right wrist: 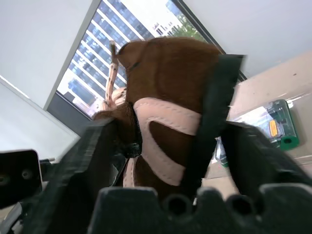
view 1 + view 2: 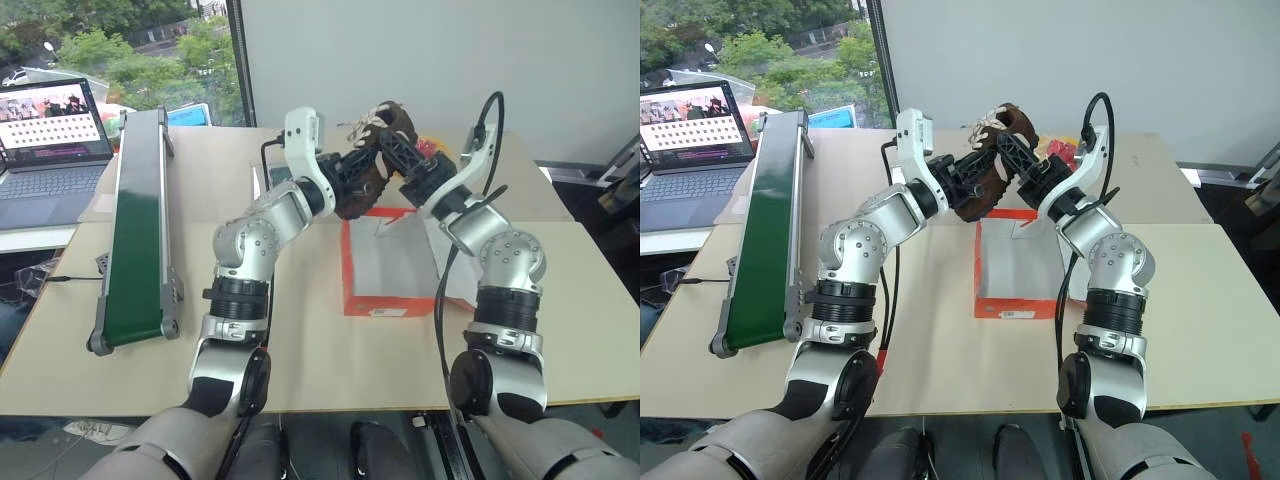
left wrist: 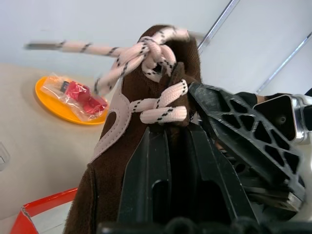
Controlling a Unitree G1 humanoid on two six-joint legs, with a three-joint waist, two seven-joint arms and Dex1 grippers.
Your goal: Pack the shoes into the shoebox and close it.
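Brown shoe (image 2: 372, 160) held aloft above open shoebox (image 2: 392, 268) on worktop (image 2: 300, 330). Left claw (image 2: 352, 172) clamped on shoe. Right claw (image 2: 395, 150) straddles shoe's other side, not gripping; whether closing, cannot tell.

shoebox (image 2: 385, 265) open and unobstructed below, conveyor (image 2: 138, 230) walling the left side

A: Any lettering you can actually read?

B: No. The small white label (image 2: 389, 311) on the front side of the shoebox (image 2: 358, 280), just below the frame's centre, has dark marks, probably print, but too small to make out.

A: And the laptop (image 2: 55, 140) at the upper left?

B: Its screen shows rows of tiny icons, nothing legible.
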